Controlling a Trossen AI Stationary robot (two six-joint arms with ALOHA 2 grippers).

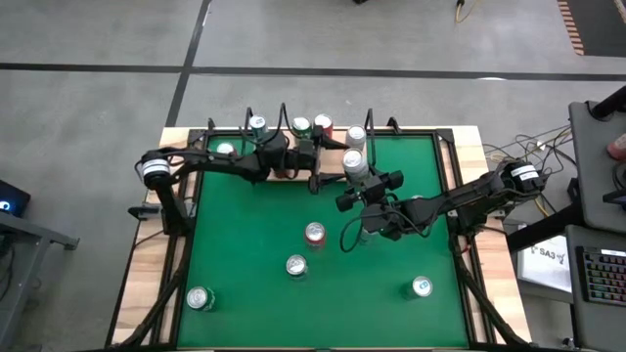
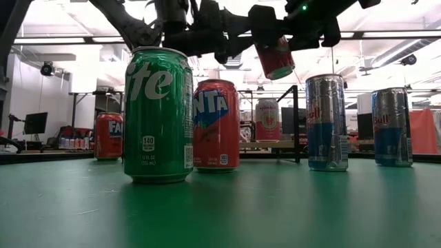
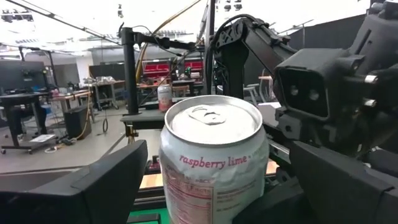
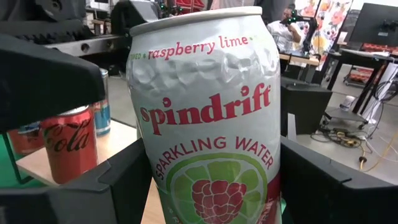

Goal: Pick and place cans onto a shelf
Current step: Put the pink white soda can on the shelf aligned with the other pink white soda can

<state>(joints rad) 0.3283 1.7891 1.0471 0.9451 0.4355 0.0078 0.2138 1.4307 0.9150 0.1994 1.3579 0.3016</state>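
A white raspberry-lime can (image 4: 208, 124) hangs in the air over the table's far middle, also seen in the high view as the can (image 1: 354, 162) and in the low view as the can (image 2: 275, 58). My right gripper (image 1: 356, 180) is shut on it. My left gripper (image 1: 333, 168) is open, one finger (image 3: 106, 186) on either side of the same can (image 3: 214, 158), and a gap shows beside that finger. The shelf (image 4: 121, 140) runs along the far edge. A red cola can (image 4: 65, 149) and a blue can (image 4: 102, 109) stand on it. My right gripper pinches the can's side wall (image 4: 149, 168) between its two fingers (image 4: 121, 183), which lie level and come from the table's right. The can stands nearly upright and is lifted clear of the table. Its wall shows dents below the rim (image 4: 205, 68).
Several cans stand loose on the green table: a red-topped one (image 1: 314, 233), one (image 1: 295, 265) just nearer, one (image 1: 201, 298) at the near left and one (image 1: 422, 286) at the near right. Black wire uprights (image 1: 283, 115) rise at the shelf. A person (image 4: 287, 31) sits in the room beyond.
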